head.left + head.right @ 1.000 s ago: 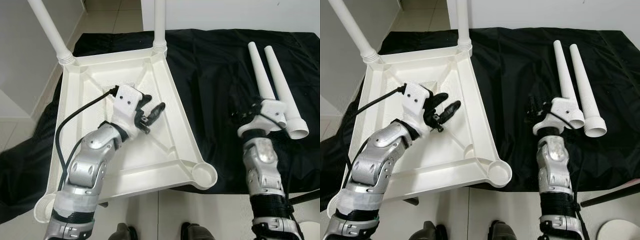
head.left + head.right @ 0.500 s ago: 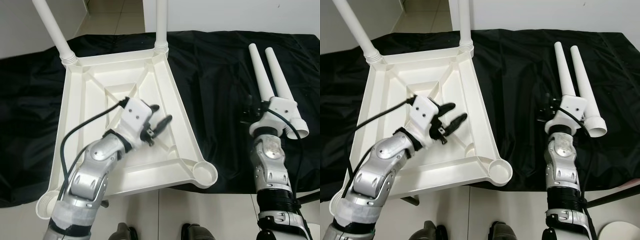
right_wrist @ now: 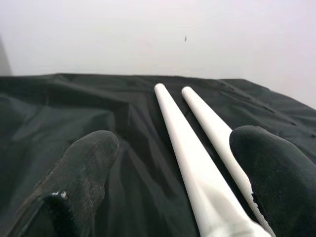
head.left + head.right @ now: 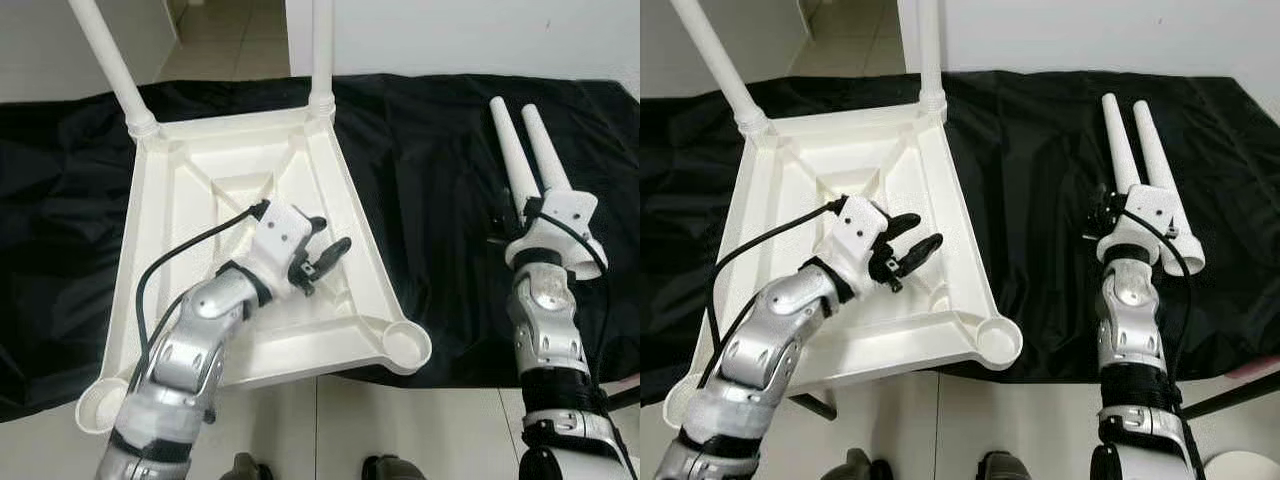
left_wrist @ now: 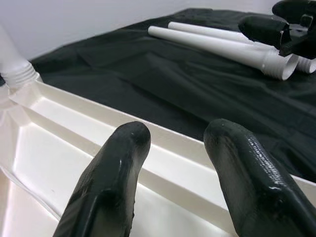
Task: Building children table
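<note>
Left eye view: an upside-down white plastic children's table lies on a black cloth, two white legs already fitted at its far corners, the left fitted leg leaning outward and the right fitted leg upright. The left tool hovers over the table's ribbed underside, fingers apart, holding nothing. To the right, two loose white table legs lie side by side on the cloth, with the right tool at their wide ends.

Left wrist view: both black fingers are spread above the table's rim.

Right wrist view: the open fingertips flank both loose legs without touching them
</note>
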Robot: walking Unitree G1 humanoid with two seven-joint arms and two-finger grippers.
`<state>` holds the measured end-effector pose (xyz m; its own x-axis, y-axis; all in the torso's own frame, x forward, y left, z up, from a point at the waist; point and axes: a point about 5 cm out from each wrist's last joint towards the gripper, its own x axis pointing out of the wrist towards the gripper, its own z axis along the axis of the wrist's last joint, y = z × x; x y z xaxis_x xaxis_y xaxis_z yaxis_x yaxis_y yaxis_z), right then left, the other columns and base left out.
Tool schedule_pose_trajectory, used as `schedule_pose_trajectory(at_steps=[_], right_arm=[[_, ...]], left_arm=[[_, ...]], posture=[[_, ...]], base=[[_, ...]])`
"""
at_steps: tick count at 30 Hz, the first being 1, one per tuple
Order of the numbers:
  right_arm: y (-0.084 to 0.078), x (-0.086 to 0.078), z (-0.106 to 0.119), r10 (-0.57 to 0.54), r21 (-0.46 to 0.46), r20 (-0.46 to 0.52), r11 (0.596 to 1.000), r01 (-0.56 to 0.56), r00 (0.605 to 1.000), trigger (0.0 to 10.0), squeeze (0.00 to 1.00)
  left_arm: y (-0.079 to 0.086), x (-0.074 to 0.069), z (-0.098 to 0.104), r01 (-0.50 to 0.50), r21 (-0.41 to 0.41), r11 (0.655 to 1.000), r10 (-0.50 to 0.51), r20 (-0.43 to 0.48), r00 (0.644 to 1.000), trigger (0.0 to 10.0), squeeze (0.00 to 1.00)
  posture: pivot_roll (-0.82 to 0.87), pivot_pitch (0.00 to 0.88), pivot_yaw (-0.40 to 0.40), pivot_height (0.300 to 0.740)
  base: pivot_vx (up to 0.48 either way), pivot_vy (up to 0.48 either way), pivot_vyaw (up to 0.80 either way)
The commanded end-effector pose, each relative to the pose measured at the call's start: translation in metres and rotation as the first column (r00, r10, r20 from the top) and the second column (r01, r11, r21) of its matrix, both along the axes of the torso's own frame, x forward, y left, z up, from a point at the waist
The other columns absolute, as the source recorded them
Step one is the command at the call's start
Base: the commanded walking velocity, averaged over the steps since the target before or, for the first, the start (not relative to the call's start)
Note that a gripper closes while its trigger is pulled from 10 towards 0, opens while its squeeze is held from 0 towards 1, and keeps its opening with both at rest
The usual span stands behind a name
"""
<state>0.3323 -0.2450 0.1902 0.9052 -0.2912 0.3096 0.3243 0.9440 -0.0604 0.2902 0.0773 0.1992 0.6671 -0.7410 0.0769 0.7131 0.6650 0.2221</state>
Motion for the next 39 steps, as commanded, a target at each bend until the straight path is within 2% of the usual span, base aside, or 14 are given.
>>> schedule_pose_trajectory(at_steps=[1,9,18,24,26,29,39], right_arm=[[0.003,0.002,-0.003,0.005,-0.005,-0.009,1.000,-0.005,1.000,10.0,0.00],[0.001,0.008,-0.002,0.013,-0.029,-0.020,0.999,-0.014,1.000,10.0,0.00],[-0.003,0.008,-0.009,0.004,-0.042,-0.038,0.999,-0.006,0.999,10.0,0.00],[-0.014,0.005,-0.012,-0.032,-0.028,-0.051,0.999,0.031,0.998,10.0,0.00],[-0.023,0.004,-0.016,-0.071,-0.017,-0.072,0.997,0.070,0.995,10.0,0.00],[-0.028,0.004,-0.020,-0.087,-0.001,-0.106,0.996,0.087,0.991,10.0,0.00],[-0.039,0.007,-0.039,-0.064,0.051,-0.211,0.996,0.076,0.976,10.0,0.00]], left_arm=[[0.006,0.005,-0.002,-0.070,-0.003,0.998,0.070,0.008,0.998,10.0,0.00],[0.004,0.013,0.003,-0.099,-0.018,0.995,0.100,0.037,0.994,10.0,0.00],[0.008,0.015,0.004,-0.121,-0.030,0.992,0.122,0.052,0.991,10.0,0.00],[0.001,0.009,0.006,-0.093,-0.037,0.995,0.095,0.075,0.993,10.0,0.00],[-0.004,0.004,0.004,-0.061,-0.028,0.998,0.063,0.071,0.995,10.0,0.00],[-0.005,0.004,0.004,-0.049,-0.024,0.999,0.051,0.067,0.996,10.0,0.00],[-0.008,0.000,0.004,-0.025,-0.028,0.999,0.026,0.043,0.999,10.0,0.00]], posture=[[-0.11,0.026,0.029,0.740],[-0.10,0.022,-0.017,0.740],[-0.09,0.044,-0.006,0.740],[-0.10,0.058,0.016,0.740],[-0.10,0.066,0.025,0.740],[-0.10,0.073,0.037,0.740],[-0.10,0.105,0.048,0.740]], base=[[0.000,0.000,0.00],[0.000,0.000,0.00],[0.000,0.000,0.00],[0.000,0.000,0.00],[0.000,0.000,0.00],[0.000,0.000,0.00],[0.000,0.000,0.00]])
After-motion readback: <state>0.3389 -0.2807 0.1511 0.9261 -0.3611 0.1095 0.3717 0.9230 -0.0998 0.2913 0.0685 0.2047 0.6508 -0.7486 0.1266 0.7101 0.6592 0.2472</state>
